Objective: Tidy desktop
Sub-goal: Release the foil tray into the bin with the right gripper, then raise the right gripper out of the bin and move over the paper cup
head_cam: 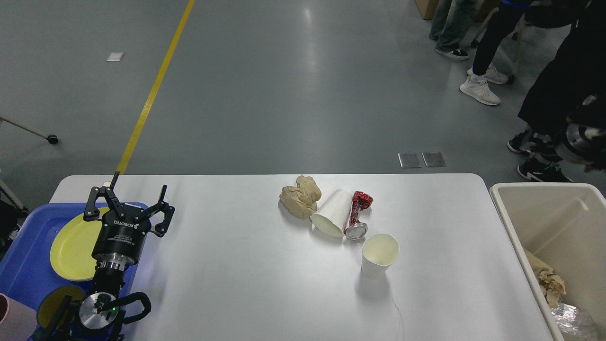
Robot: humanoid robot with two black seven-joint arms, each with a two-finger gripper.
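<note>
The white desktop (236, 284) carries a cluster of litter right of centre: a crumpled brown paper ball (299, 198), a white paper cup on its side (331, 213), a crushed red can (357, 215) and an upright paper cup (379, 253). My left gripper (131, 195) stands open and empty at the desktop's left end, over the edge of the blue tray (23, 255). My right arm shows only as a blurred dark shape with a silver ring (581, 137) high at the right edge, beyond the beige bin (516, 222). Its fingers cannot be made out.
The blue tray holds a yellow plate (71, 246), a smaller yellow dish (52, 305) and a pink cup (12, 317). The beige bin holds crumpled paper (549, 282) and foil (575, 319). People's legs (487, 52) stand on the floor behind at the right.
</note>
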